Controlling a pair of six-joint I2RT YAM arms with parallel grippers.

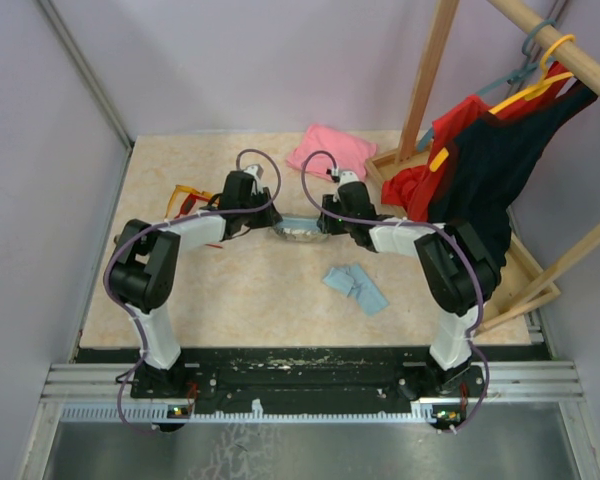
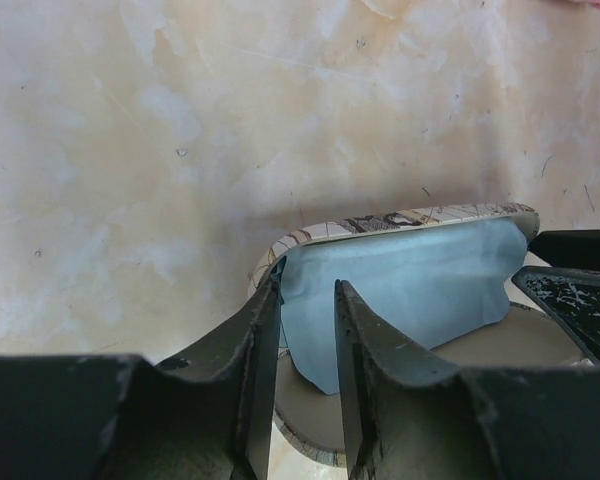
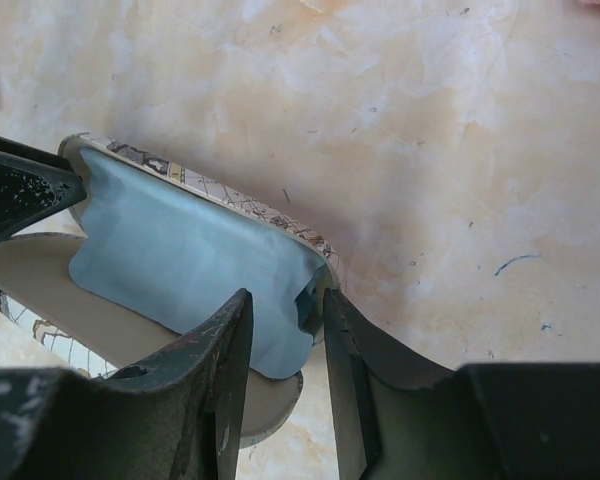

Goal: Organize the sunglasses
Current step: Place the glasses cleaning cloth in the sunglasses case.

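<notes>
You had left gripper (image 2: 305,290) jaws slightly parted over the patterned case (image 2: 400,221) end, frame centre | right gripper (image 3: 286,296) likewise parted, opposite end | blue cloth (image 2: 410,280) lay inside.

Open case (image 1: 298,233) blocks centre — near table (image 1: 260,298) free.

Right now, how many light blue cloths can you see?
2. One light blue cloth lies inside the open patterned case; the other lies loose on the table, right of centre. The loose one may be two overlapping; the arms may hide others.
</notes>
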